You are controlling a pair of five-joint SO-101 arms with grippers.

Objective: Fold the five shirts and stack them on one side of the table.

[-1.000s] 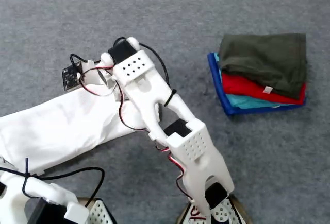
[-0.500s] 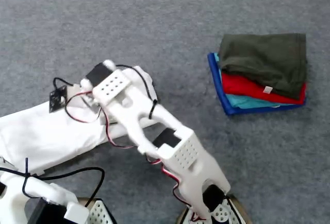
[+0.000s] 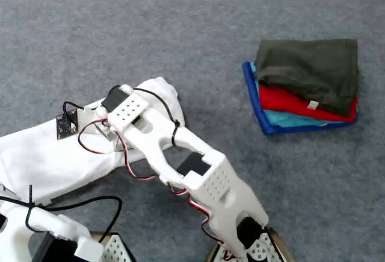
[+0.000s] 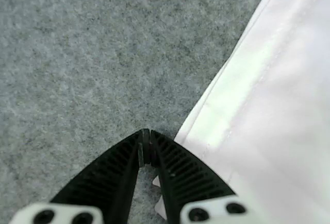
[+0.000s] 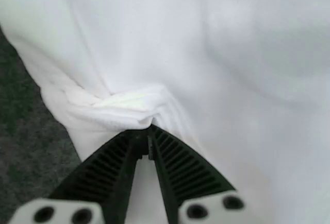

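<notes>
A long white shirt (image 3: 54, 153) lies across the left of the grey table (image 3: 210, 33). My right gripper (image 3: 107, 132) sits over its middle, shut on a bunched fold of the white shirt (image 5: 129, 103), with the shirt's right end doubled over near the arm. In the right wrist view the right gripper (image 5: 149, 130) pinches that fold at its tips. My left gripper (image 4: 146, 140) is shut at the hem of the white shirt (image 4: 258, 105), and a scrap of white cloth shows between its jaws. The left arm's base (image 3: 42, 229) stands at the near left corner.
A stack of folded shirts (image 3: 304, 84) sits at the right side: dark green on top, then red, light blue and blue. The right arm (image 3: 198, 171) stretches diagonally from the near edge over the table's middle. Bare carpet lies at the back and centre.
The right arm has swung left and nearer, coming down to the shirt and shutting its gripper on a fold. The left arm has kept still.
</notes>
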